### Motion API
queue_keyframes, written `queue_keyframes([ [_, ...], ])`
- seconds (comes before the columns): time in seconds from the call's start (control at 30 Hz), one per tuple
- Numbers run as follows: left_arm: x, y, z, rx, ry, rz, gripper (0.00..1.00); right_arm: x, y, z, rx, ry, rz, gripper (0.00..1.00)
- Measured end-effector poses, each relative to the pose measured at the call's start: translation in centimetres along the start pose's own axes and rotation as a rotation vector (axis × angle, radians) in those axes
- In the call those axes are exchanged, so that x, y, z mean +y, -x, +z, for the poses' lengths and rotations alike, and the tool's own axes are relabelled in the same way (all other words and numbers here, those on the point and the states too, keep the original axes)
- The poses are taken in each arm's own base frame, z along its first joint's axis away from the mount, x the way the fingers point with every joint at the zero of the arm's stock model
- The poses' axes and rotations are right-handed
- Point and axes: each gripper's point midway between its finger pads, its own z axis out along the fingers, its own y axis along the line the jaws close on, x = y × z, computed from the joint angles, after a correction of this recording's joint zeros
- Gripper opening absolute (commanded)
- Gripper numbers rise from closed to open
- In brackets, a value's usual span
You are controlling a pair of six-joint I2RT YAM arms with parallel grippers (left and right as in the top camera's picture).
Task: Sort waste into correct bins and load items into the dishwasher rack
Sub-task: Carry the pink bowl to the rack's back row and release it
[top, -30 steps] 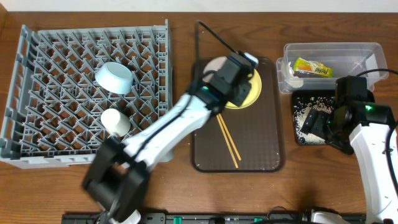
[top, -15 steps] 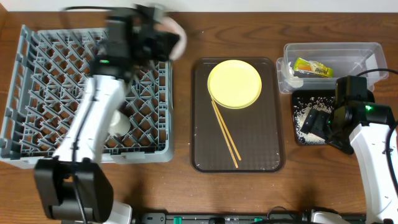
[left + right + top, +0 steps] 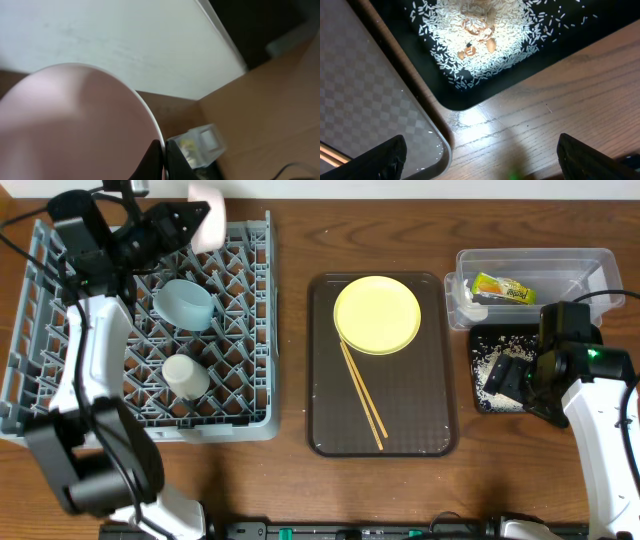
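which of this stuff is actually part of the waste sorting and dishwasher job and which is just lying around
Part of the job: rack, blue bowl, cup, pink bowl, plate, chopsticks, wrapper, rice, clear box, black tray.

Just lying about: brown tray, table.
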Motion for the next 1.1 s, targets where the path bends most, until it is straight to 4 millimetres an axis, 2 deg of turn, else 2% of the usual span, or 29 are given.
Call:
queue_keyframes([
  [0.23, 6.7, 0.9, 0.1, -0.041, -0.041, -0.28, 0.06, 0.0, 0.0, 0.0, 0.0, 0.0, -0.002, 0.94],
  [0.33, 9.5, 0.5, 0.0, -0.049, -0.025, -0.439, 0.06, 0.0, 0.0, 0.0, -0.001, 0.0, -0.002, 0.94],
  [0.43, 11.6, -0.2, 0.1, -0.046, -0.015, -0.535, 0.06, 0.0, 0.0, 0.0, -0.001, 0.0, -0.002, 0.94],
  [0.87, 13.0, 0.9, -1.6, -0.104, 0.016, -0.554, 0.07, 0.0, 0.0, 0.0, -0.002, 0.0, -0.021, 0.93],
  [0.93, 13.4, 0.9, -2.0, -0.107, 0.026, -0.551, 0.17, 0.0, 0.0, 0.0, -0.001, 0.0, -0.022, 0.93],
  [1.0, 14.0, 0.9, -2.4, -0.115, 0.041, -0.554, 0.44, 0.0, 0.0, 0.0, -0.001, 0.0, -0.022, 0.93],
  [1.1, 14.9, 0.8, -3.1, -0.124, 0.063, -0.558, 0.62, 0.0, 0.0, 0.0, 0.0, 0.0, -0.022, 0.93],
])
